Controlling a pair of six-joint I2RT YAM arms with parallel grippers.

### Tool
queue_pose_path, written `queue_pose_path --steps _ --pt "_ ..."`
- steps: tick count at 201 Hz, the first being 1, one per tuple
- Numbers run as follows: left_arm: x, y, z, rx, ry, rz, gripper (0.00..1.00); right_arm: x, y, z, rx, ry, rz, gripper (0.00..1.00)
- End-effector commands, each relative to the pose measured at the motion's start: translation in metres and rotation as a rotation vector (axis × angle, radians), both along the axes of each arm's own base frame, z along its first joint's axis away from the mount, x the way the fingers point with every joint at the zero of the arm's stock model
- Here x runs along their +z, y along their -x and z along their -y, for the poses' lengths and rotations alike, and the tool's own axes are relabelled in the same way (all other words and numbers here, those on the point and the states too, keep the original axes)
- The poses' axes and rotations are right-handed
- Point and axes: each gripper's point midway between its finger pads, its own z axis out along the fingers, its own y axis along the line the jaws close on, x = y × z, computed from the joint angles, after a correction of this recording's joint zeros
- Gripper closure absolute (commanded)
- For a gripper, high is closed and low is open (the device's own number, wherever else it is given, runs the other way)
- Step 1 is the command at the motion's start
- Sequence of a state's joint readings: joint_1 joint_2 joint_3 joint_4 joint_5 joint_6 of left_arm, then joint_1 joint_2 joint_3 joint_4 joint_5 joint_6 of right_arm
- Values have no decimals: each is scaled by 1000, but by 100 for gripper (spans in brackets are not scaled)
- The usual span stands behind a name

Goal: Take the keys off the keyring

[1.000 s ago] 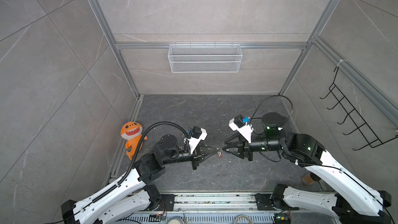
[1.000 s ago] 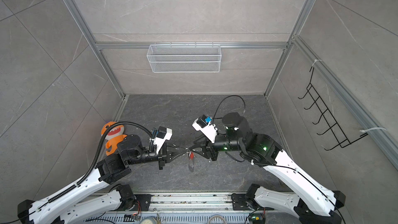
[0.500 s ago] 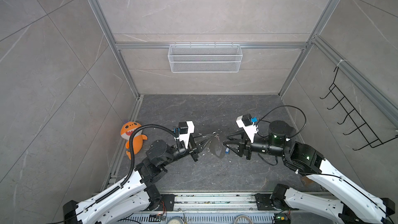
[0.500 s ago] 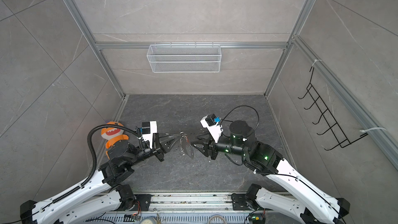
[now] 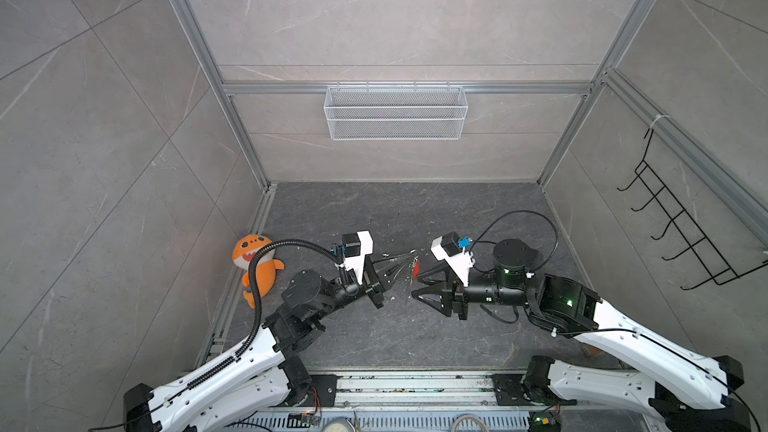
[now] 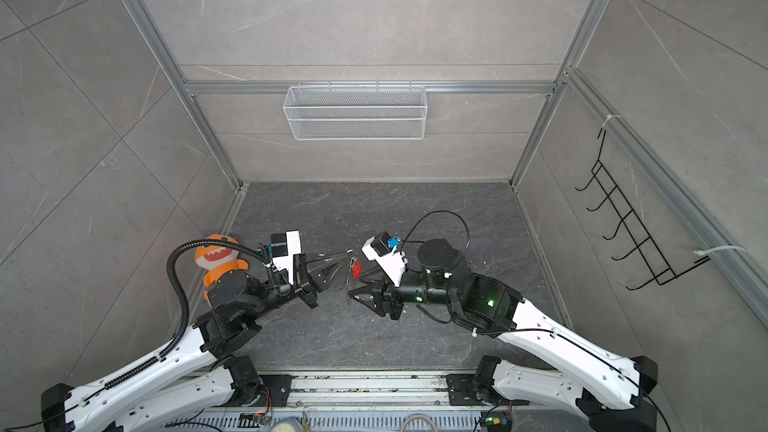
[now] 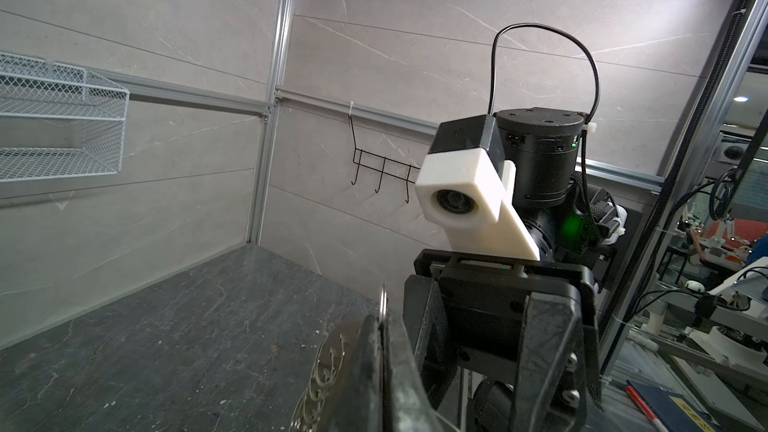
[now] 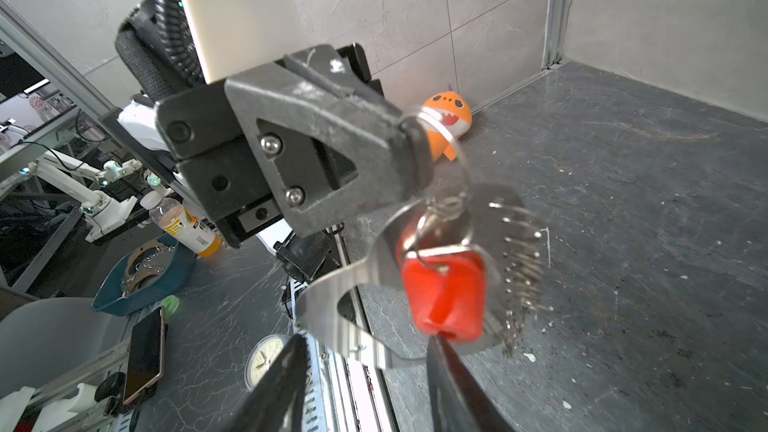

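Right wrist: left hand (image 8: 411,135) clamped on keyring (image 8: 353,280) — red key (image 8: 446,288) dangling; right hand (image 8: 368,342) apart.

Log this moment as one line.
left gripper: shut on keyring, above table | red key: on ring | right gripper: open, by red key

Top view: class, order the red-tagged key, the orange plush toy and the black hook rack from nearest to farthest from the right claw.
1. Red-tagged key, hanging just off the right claw tips.
2. Orange plush toy, by the left wall.
3. Black hook rack, up on the right wall.
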State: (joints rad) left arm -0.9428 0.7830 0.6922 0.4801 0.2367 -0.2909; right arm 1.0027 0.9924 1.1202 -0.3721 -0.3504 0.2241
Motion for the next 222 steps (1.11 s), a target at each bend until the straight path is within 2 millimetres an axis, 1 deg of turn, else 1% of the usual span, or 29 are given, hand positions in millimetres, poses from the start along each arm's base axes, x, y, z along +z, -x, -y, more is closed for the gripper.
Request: queue_pose_path --steps 1,13,31,49,54,65,89,106,134,152,175,205,222 --pt "23 4 -8 19 68 65 100 18 0 6 -14 -20 62 51" --pt "22 2 -9 27 62 59 100 17 -1 9 -28 -12 68 52" --pt "19 0 -8 36 53 46 100 17 -2 15 -53 -14 88 58" --pt "15 -2 -8 41 43 33 100 18 -10 27 -127 -28 126 59" --pt "15 -1 -8 41 43 32 100 18 -13 30 -150 -33 138 58" --pt "13 -1 -8 39 39 28 100 18 -20 35 -203 -47 151 53" --pt "8 0 -9 36 25 12 100 16 -35 40 -302 -41 135 48" --pt "5 0 -10 35 20 -2 100 11 -42 39 -326 -26 147 48" --pt "-2 -2 -12 48 17 -26 100 5 -39 35 -275 42 192 50" --pt "-4 -3 -12 50 14 -36 100 7 -32 29 -223 -2 217 50" --pt "-8 -4 -11 47 8 -50 100 8 -32 23 -205 -16 238 49" --pt "-10 -6 -8 46 4 -64 100 4 -35 14 -194 -8 239 48" --pt "-11 -6 -9 49 5 -67 100 6 -36 11 -199 -19 248 48"
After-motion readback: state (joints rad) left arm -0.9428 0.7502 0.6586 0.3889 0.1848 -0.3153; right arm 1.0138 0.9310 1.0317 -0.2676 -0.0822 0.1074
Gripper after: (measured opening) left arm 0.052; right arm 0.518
